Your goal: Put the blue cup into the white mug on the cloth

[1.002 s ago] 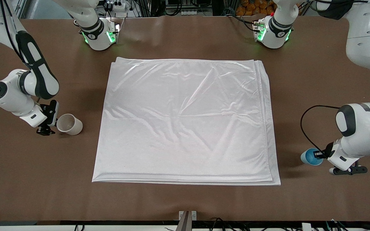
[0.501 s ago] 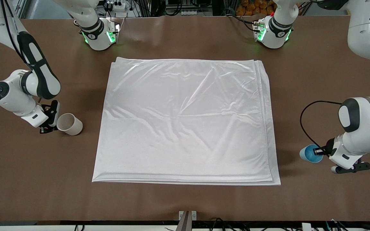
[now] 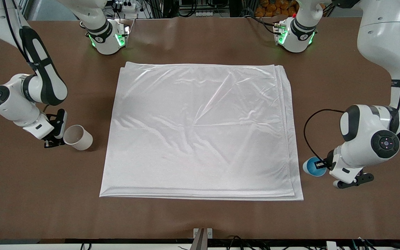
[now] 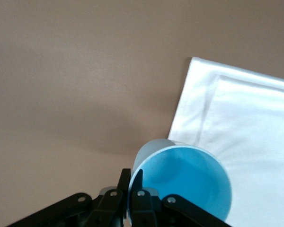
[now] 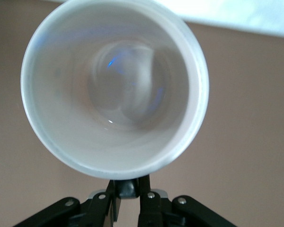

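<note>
The white cloth lies flat in the middle of the brown table. My left gripper is shut on the rim of the blue cup, tilted above the table just off the cloth's edge at the left arm's end. In the left wrist view the cup shows its bright blue inside, one finger inside and one outside the wall, the gripper closed. My right gripper is shut on the rim of the white mug, tilted beside the cloth's edge at the right arm's end. In the right wrist view the mug fills the frame above the gripper.
Bare brown table surrounds the cloth on all sides. The two arm bases with green lights stand at the top edge. A small metal bracket sits at the table's front edge.
My left gripper has carried the blue cup toward the cloth's edge. My right gripper has shifted the white mug slightly toward the cloth and nearer the front camera.
</note>
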You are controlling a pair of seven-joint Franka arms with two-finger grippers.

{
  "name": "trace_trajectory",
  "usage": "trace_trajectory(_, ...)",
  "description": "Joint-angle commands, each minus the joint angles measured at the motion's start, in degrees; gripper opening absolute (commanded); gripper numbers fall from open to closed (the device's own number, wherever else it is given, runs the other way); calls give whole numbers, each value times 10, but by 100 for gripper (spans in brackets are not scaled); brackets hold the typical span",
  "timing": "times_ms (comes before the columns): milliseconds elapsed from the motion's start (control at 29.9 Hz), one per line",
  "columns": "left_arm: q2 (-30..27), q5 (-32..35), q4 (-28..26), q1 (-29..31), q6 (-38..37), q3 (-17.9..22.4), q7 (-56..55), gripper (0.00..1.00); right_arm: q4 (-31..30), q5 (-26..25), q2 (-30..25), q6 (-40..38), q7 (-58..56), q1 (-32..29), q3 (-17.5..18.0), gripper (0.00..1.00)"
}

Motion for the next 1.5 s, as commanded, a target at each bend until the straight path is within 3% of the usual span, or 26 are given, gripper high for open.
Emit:
trace_trajectory(0, -14, 3, -6, -19, -11, 4, -33, 0, 4, -2, -34, -48, 53, 0, 39, 0)
trace_trajectory(234, -15, 3, -6, -41, -12, 4, -71, 0, 29, -3, -46, -101, 145, 17, 88, 0)
trace_trajectory(802, -19, -27, 15, -124, -36, -2, -233, 0, 76, -37, -38, -138, 325, 163, 89, 0)
trace_trajectory(1069, -23, -33, 20, -168, -36, -6, -309, 0, 123, -111, 16, -144, 451, 231, 89, 0)
trace_trajectory(1236, -23, -34, 20, -193, -36, -8, -340, 0, 171, -113, 71, -146, 456, 254, 89, 0)
trace_trajectory(1470, -24, -33, 33, -235, -36, -3, -385, 0, 194, -116, 105, -146, 529, 304, 87, 0)
